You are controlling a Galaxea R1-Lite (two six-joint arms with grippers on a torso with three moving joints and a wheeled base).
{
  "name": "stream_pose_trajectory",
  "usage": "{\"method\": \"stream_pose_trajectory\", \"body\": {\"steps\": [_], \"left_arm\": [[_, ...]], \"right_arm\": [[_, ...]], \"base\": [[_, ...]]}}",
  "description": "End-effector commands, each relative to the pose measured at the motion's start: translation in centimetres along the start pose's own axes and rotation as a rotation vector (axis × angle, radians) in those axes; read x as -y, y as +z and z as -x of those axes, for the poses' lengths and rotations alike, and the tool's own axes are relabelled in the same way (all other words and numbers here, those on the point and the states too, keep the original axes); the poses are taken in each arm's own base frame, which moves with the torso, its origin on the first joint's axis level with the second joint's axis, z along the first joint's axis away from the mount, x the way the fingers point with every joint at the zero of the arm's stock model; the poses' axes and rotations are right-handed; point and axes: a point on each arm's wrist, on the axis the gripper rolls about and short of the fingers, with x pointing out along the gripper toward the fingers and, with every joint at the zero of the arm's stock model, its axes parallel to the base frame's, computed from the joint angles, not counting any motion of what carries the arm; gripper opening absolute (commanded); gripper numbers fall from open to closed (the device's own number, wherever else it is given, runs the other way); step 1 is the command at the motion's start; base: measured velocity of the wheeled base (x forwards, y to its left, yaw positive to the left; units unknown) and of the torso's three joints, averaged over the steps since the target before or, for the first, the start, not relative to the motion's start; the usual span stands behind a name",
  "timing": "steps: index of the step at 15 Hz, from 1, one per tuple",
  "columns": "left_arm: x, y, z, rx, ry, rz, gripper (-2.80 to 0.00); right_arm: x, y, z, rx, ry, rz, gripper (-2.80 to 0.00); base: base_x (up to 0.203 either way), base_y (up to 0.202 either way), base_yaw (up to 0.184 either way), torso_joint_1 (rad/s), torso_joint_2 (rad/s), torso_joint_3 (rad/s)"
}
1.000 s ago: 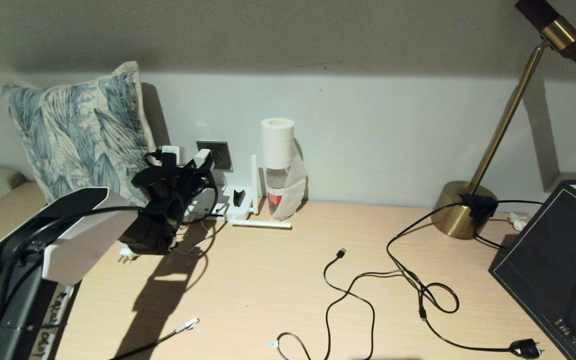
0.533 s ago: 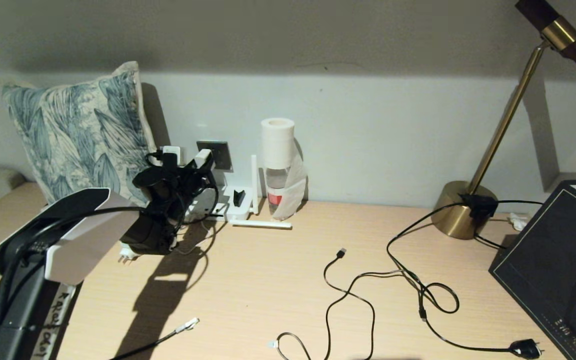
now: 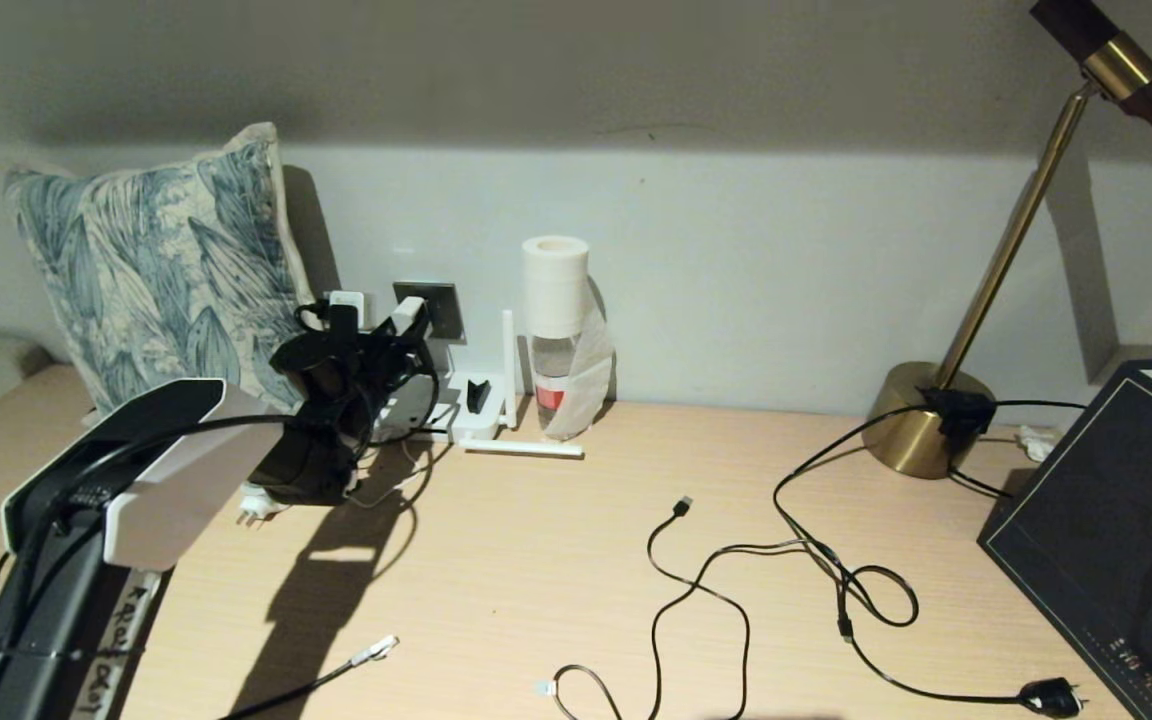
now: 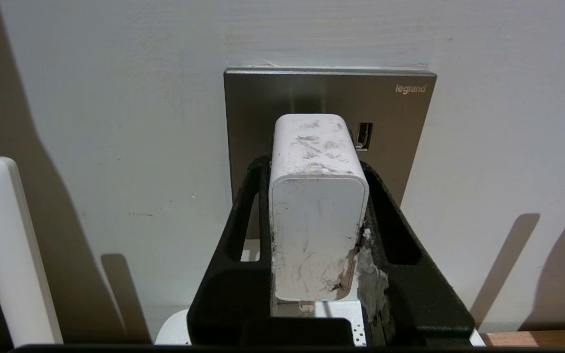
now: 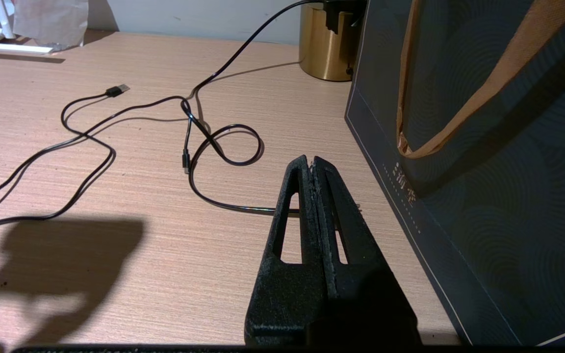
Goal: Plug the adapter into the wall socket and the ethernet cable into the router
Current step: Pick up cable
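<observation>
— Where's the adapter (image 4: 318, 206)?

— At the table's back edge. My left gripper (image 4: 314, 162) has its jaws clamped on it, nose against the wall socket (image 4: 329, 95).

— Right gripper (image 5: 312, 164)?

— Jaws closed, empty, beside the dark bag (image 5: 483, 147).

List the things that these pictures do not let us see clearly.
- Adapter prongs and socket holes: hidden behind the adapter body in the left wrist view; whether it is seated cannot be told.
- Wall socket: partly covered by the left gripper in the head view.
- Ethernet cable: cut off by the bottom edge.
</observation>
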Motion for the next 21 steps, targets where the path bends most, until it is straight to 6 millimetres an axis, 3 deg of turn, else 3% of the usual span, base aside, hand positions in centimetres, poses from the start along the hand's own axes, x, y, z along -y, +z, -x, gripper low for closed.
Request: {"method": "stream_pose_trajectory", "body": {"steps": [1, 21], "left_arm": [[0.0, -0.3, -0.1, 0.005, 0.0, 0.001, -2.8], [0.0, -0.6, -1.6, 0.019, 0.013, -0.003, -2.8]], "right_arm": [[0.0, 0.0, 0.0, 0.0, 0.0, 0.0, -2.8], [0.0, 0.0, 0.0, 0.0, 0.0, 0.0, -2.8]], "base": [[0.0, 0.0, 0.0, 0.0, 0.0, 0.0], [0.0, 0.0, 0.0, 0.0, 0.0, 0.0]]}}
